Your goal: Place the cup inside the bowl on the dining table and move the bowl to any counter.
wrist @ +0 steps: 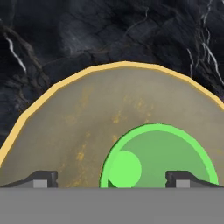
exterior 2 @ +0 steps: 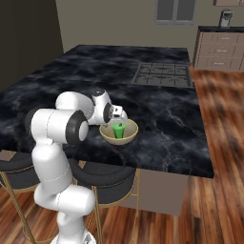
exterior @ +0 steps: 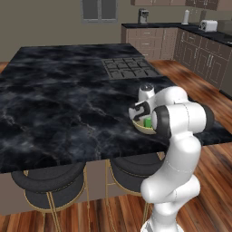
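Note:
The green cup (wrist: pixel 157 157) stands upright inside the tan bowl (wrist: pixel 78 118), right of the bowl's middle in the hand view. The bowl (exterior 2: pixel 129 135) rests on the black marble dining table (exterior 2: pixel 162 109) near its front edge, with the cup (exterior 2: pixel 118 130) showing above its rim. My gripper (wrist: pixel 113 178) hangs just above the bowl, open, its fingertips (wrist: pixel 41 178) spread wide with nothing clamped between them. In the left base view my forearm covers part of the bowl (exterior: pixel 140 128) and the cup (exterior: pixel 147 121).
A gas cooktop (exterior: pixel 129 68) is set into the table beyond the bowl. Black stools (exterior: pixel 50 181) stand under the table's front edge. A counter (exterior: pixel 149 26) over brown drawers runs along the back wall and right side, carrying small appliances.

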